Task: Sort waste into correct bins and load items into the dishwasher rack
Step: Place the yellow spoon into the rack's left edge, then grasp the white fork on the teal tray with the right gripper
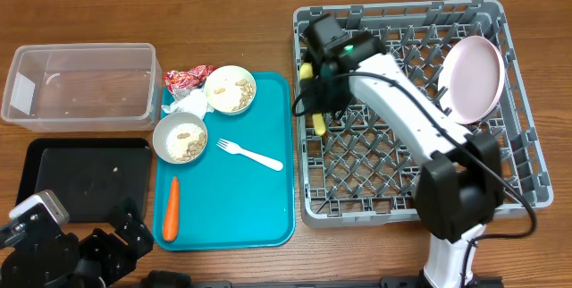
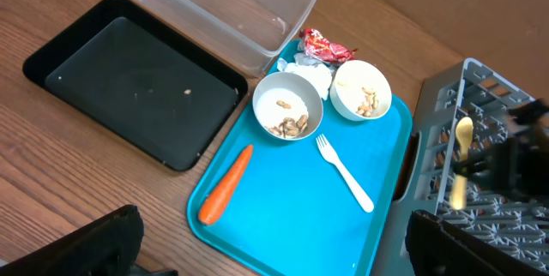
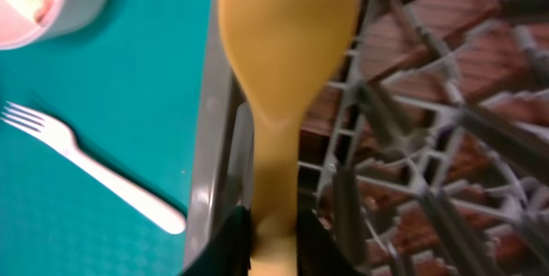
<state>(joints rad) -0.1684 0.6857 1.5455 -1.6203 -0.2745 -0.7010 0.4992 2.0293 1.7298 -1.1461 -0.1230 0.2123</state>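
My right gripper point(image 1: 315, 91) is shut on the pale yellow spoon point(image 3: 287, 79) and holds it over the left edge of the grey dishwasher rack point(image 1: 500, 21); the spoon also shows in the overhead view point(image 1: 316, 123) and the left wrist view point(image 2: 461, 160). The pink plate point(image 1: 474, 78) stands in the rack at the right. On the teal tray point(image 1: 268, 207) lie two bowls with scraps point(image 1: 180, 137) point(image 1: 231, 88), the fork point(image 1: 250, 154), the carrot point(image 1: 171, 208), the red wrapper point(image 1: 186, 77) and the napkin point(image 1: 189, 102). My left gripper point(image 2: 266, 255) is open and empty, above the black tray's near edge.
The clear tub point(image 1: 80, 87) stands at the back left. The black tray point(image 1: 85, 179) lies in front of it, holding only crumbs. The rack fills the right half of the table.
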